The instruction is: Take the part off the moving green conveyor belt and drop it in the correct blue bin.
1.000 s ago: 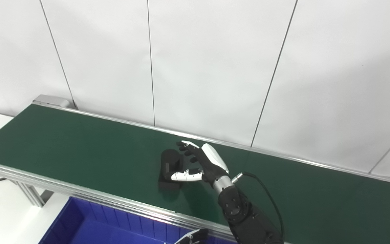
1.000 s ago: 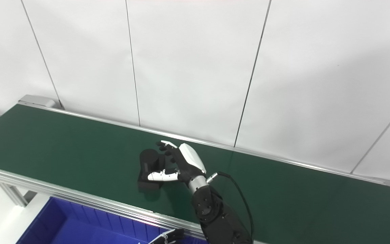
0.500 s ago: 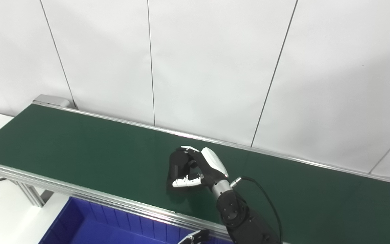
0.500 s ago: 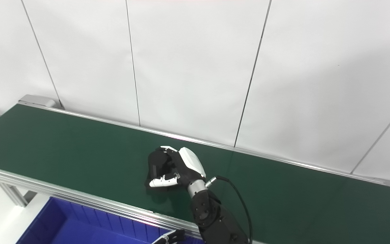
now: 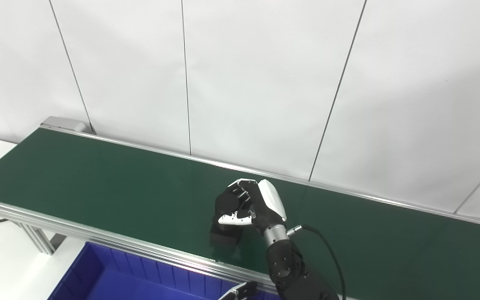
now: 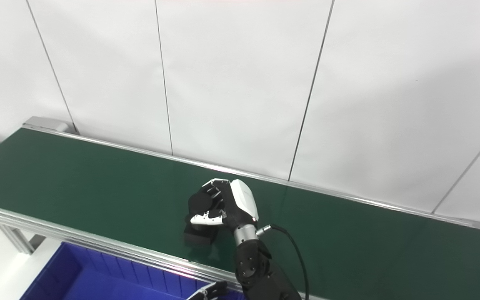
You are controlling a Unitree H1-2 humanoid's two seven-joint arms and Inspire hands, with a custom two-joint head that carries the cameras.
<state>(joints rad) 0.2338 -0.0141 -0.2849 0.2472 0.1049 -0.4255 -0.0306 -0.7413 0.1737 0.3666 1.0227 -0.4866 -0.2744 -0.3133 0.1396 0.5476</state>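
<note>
Right hand (image 5: 251, 204) fingers (image 5: 240, 188) curled tight around black part (image 5: 226, 208) above green conveyor belt (image 5: 98, 179). Blue bin (image 5: 111, 279) below near edge. Left hand (image 5: 236, 291) barely visible, state unclear.

Right arm enters from the bottom edge, forearm angled up and slightly left, black-sleeved, with a silver wrist collar and a black cable looping off the wrist. Right hand (image 5: 251, 204) sits over the near half of the belt, white back plate facing up and right, fingers (image 5: 240, 189) curled over and thumb pressed in below, closed around a black part. Left hand (image 5: 237, 291): only fingertips show at the bottom edge; pose unreadable.
</note>
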